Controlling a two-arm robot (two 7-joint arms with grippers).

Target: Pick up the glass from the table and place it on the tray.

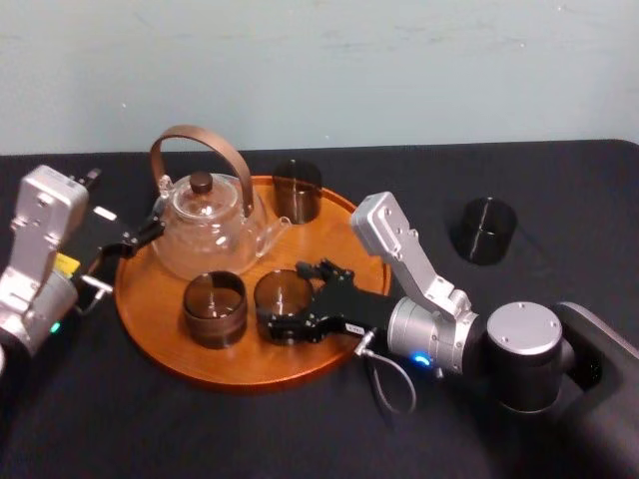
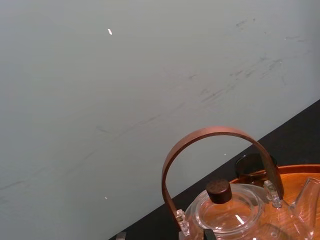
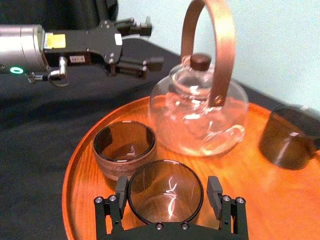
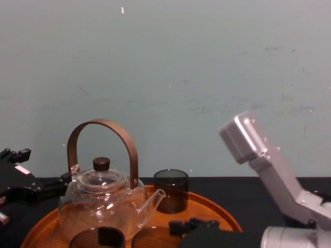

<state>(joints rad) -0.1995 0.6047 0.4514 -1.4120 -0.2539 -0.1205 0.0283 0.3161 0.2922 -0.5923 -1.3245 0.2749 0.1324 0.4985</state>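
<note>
Glass [image 1: 283,294], upright on the tray [image 3: 280,200] near its front rim, sits directly between the jaws of the right gripper [image 3: 167,189], so close to its wall that I cannot tell if they pinch it; left gripper [image 3: 152,45], jaws spread, waits beside the teapot [image 1: 210,225].

Head camera looks down on tray [image 1: 150,329]; chest camera level across it; 2 wrist cameras close, all 4 sharing teapot [image 1: 205,235].

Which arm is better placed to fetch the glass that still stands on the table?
Right. That glass stands right of the tray, nearer the right gripper; the left gripper is beyond the teapot.
</note>
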